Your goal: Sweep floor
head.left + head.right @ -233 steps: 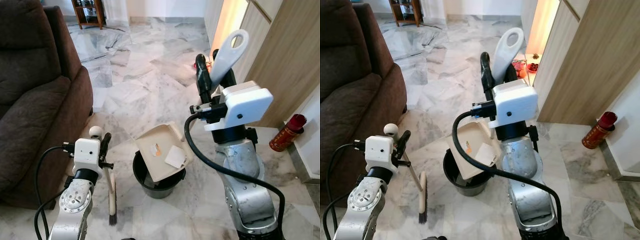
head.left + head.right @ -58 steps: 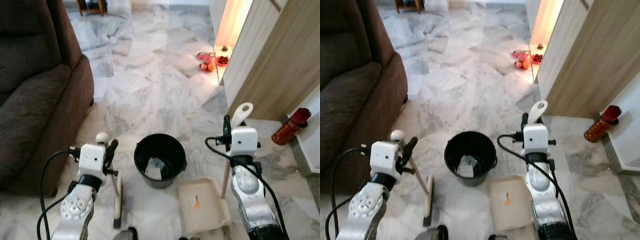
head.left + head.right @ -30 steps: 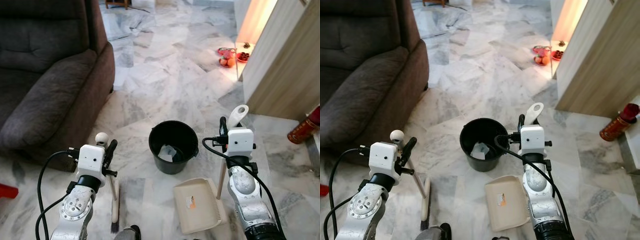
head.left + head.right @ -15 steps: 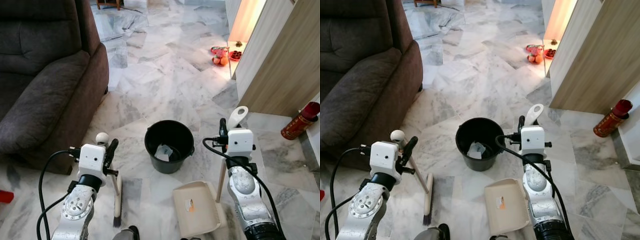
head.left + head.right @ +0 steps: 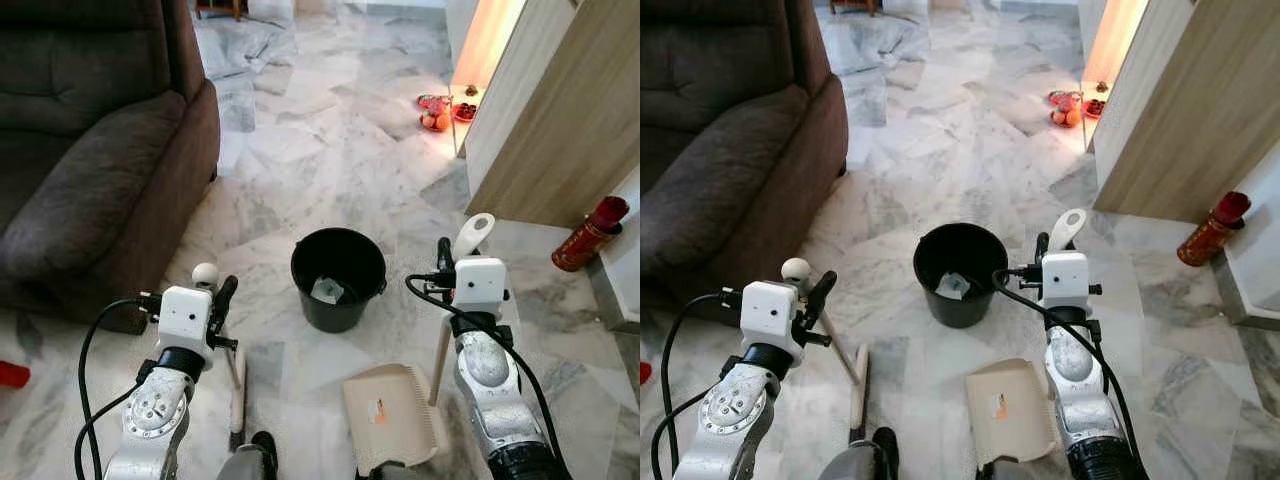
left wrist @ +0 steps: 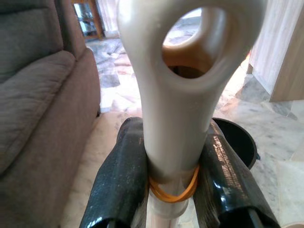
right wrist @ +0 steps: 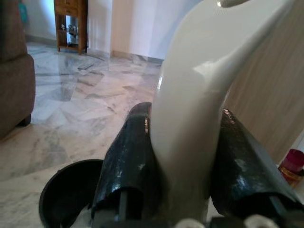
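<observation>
On the marble floor (image 5: pixel 320 150), my left pincer (image 5: pixel 216 303) clamps the brush (image 5: pixel 237 385), my right pincer (image 5: pixel 447 262) grips the dustpan (image 5: pixel 392 417) beside the black bucket (image 5: pixel 338 277).

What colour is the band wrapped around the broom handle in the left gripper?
Orange-yellow: a thin rubber band around the cream broom handle, clearest in the left wrist view.

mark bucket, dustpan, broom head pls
bucket (image 5: pixel 372 293), left eye view, outer wall on its right side
dustpan (image 5: pixel 400 405), left eye view, middle of the tray
broom head (image 5: pixel 238 392), left eye view, pale back of the head
</observation>
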`<state>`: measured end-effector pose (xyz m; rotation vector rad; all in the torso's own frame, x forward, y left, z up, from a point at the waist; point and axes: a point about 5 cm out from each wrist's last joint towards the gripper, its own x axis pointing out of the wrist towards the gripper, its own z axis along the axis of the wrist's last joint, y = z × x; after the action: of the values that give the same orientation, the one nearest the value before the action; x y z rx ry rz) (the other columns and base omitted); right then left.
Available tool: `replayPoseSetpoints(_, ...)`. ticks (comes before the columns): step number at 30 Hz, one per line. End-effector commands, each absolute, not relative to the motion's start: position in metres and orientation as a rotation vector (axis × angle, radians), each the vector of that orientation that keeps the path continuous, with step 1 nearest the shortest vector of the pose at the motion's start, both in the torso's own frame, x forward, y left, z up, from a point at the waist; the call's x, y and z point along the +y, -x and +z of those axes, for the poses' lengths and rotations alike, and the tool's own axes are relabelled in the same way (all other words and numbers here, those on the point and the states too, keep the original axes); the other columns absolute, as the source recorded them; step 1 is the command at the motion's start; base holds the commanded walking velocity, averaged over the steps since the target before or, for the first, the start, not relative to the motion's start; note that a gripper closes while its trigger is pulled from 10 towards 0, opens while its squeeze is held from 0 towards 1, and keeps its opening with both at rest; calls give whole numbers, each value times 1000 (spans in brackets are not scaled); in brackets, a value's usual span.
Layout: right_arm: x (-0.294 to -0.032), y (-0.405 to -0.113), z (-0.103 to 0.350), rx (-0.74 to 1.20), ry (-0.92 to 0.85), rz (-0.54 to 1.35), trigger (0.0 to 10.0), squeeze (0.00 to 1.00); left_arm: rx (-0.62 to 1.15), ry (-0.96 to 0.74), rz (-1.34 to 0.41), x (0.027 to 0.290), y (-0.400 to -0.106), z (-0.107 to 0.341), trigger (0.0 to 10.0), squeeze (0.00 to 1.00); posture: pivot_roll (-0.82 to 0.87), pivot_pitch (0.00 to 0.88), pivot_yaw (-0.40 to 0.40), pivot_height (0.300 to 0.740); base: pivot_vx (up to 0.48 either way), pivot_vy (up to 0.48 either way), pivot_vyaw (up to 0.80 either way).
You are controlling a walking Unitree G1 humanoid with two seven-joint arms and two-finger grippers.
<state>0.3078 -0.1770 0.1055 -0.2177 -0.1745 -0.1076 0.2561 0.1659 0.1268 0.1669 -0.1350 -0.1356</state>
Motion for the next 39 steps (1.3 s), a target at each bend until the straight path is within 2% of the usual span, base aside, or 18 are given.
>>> replayPoseSetpoints(1, -173, -311, 111, -201, 191, -99, 10000, 0, -150, -174, -122, 169, -252, 128, 10000, 0, 119, 152, -7, 740, -262, 0, 0)
replayPoseSetpoints(8, -172, -313, 103, -170, 124, -144, 10000, 0, -152, -175, -116, 168, -253, 128, 10000, 0, 119, 151, -4, 740, -73, 0, 0)
replayPoseSetpoints(15, -158, -324, 101, -148, 30, -174, 10000, 0, -162, -176, -115, 170, -256, 130, 10000, 0, 120, 152, 1, 740, 0, 0, 0)
replayPoseSetpoints(19, -153, -327, 106, -175, 39, -158, 10000, 0, -164, -176, -113, 170, -256, 130, 10000, 0, 117, 154, -3, 740, 0, 0, 0)
replayPoseSetpoints(30, -169, -309, 95, -165, 55, -173, 10000, 0, -159, -171, -123, 166, -257, 128, 10000, 0, 103, 157, -3, 740, 0, 0, 0)
replayPoseSetpoints(39, -167, -311, 94, -146, 39, -180, 10000, 0, -164, -175, -120, 167, -258, 129, 10000, 0, 112, 156, -2, 740, 0, 0, -800)
